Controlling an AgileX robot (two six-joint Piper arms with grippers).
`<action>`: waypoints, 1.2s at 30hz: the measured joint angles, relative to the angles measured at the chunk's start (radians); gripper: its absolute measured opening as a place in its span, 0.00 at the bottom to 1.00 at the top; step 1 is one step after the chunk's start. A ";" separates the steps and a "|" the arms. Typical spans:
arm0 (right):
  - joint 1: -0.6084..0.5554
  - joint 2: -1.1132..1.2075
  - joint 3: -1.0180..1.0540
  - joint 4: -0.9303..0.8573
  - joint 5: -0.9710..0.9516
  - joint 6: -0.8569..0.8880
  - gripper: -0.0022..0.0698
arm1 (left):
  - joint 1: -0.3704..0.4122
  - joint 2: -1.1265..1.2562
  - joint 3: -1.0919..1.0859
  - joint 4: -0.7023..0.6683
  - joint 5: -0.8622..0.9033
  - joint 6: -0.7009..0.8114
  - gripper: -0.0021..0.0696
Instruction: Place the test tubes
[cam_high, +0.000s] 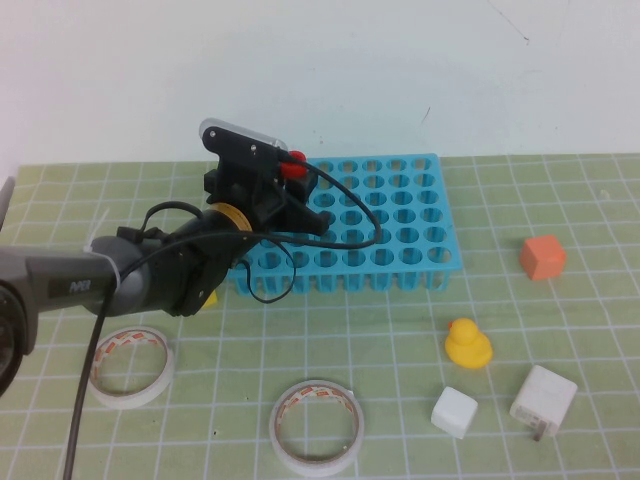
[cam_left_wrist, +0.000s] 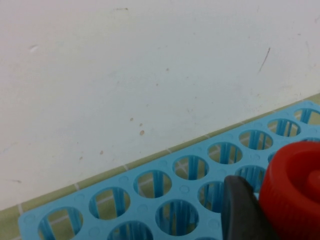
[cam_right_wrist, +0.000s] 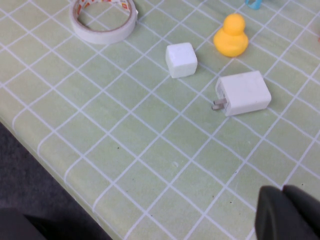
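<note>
Over the far-left holes of the blue rack (cam_high: 400, 238), the left hand (cam_high: 296, 188) grasps a red-capped test tube (cam_high: 293, 165).
Right hand (cam_right_wrist: 286, 212) hangs clenched above the near right of the tabletop (cam_right_wrist: 150, 150), near the white charger (cam_right_wrist: 243, 93).

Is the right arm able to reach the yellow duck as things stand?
Probably yes: the right gripper, shut, hovers over the mat near the yellow duck; nothing stands over it. The left gripper holds a red-capped tube over the blue rack.

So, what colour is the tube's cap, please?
Red: the cap shows best in left wrist view.
</note>
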 joint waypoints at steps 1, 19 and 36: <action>0.000 0.000 0.000 0.000 0.000 0.000 0.03 | 0.000 0.000 0.000 0.000 -0.005 0.005 0.35; 0.000 0.000 0.000 0.000 0.000 0.000 0.03 | 0.000 0.002 -0.001 -0.010 -0.012 -0.013 0.63; 0.000 0.000 0.000 0.000 0.000 0.000 0.03 | 0.010 -0.419 0.001 -0.037 0.320 0.150 0.07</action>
